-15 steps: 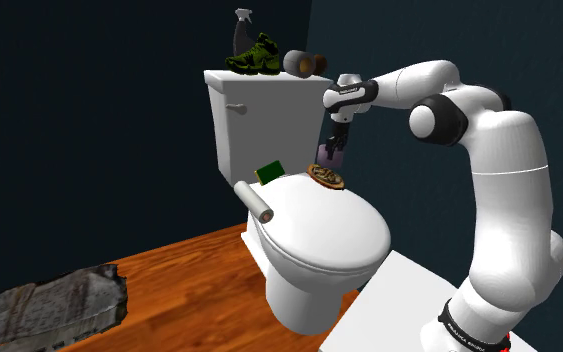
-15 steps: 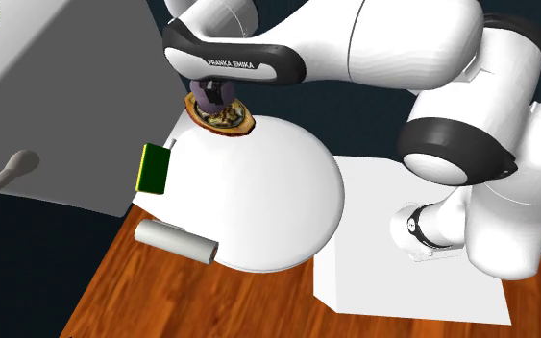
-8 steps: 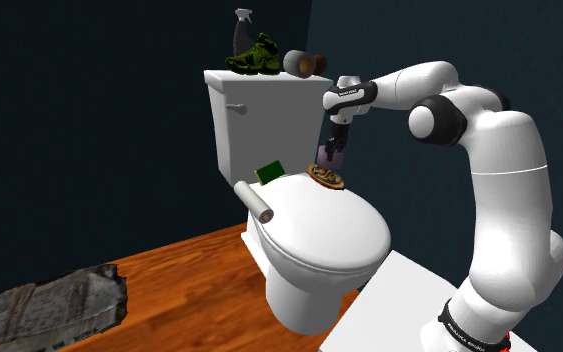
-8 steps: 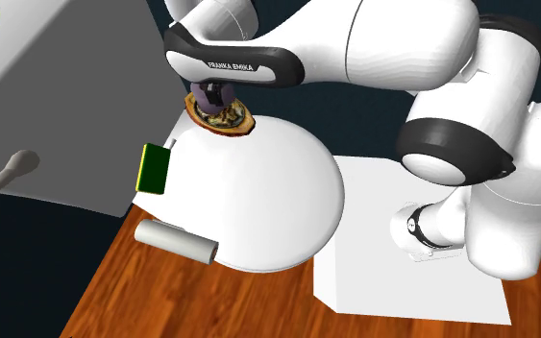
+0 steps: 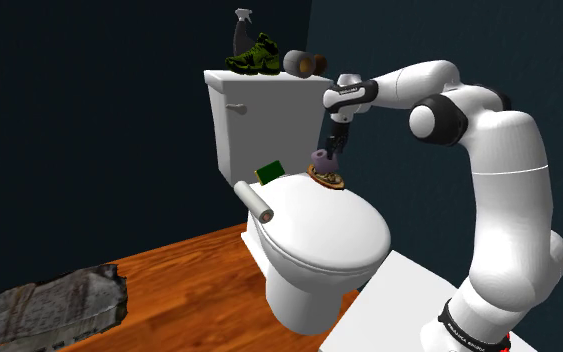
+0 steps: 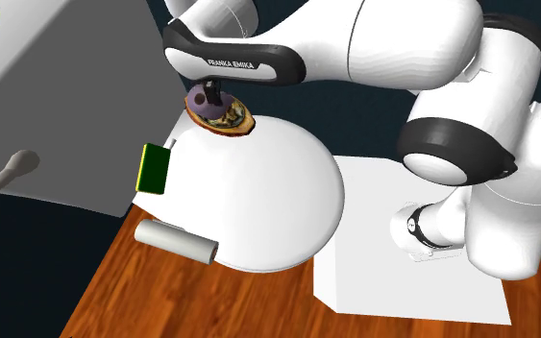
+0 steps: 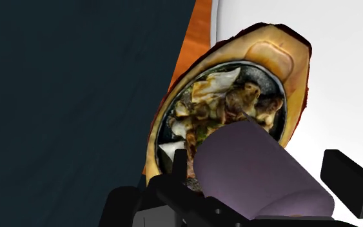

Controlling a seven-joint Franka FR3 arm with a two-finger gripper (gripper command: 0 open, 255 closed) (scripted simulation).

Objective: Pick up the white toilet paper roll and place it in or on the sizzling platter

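Note:
A dull purple paper roll (image 5: 321, 159) lies tilted on the sizzling platter (image 5: 330, 179), an oval wooden-rimmed dish of food at the back of the white toilet lid (image 5: 319, 225). My gripper (image 5: 335, 143) hangs just above the roll, open. In the wrist view the roll (image 7: 257, 171) rests over the platter (image 7: 276, 58) between my spread fingers (image 7: 351, 180), which stand off its sides. From the second exterior view the roll (image 6: 204, 101) sits on the platter (image 6: 232, 122) under my gripper (image 6: 209, 92).
A green sponge (image 5: 268, 173) and a grey roll (image 5: 254, 200) lie at the lid's far side. The tank (image 5: 259, 110) carries a spray bottle (image 5: 241, 30), a green object and another roll (image 5: 304, 63). A dark rug (image 5: 49, 305) lies on the wooden floor.
The fingers have opened and let go of the purple roll. It has dropped a little and tipped over onto the platter; the arm has stayed put.

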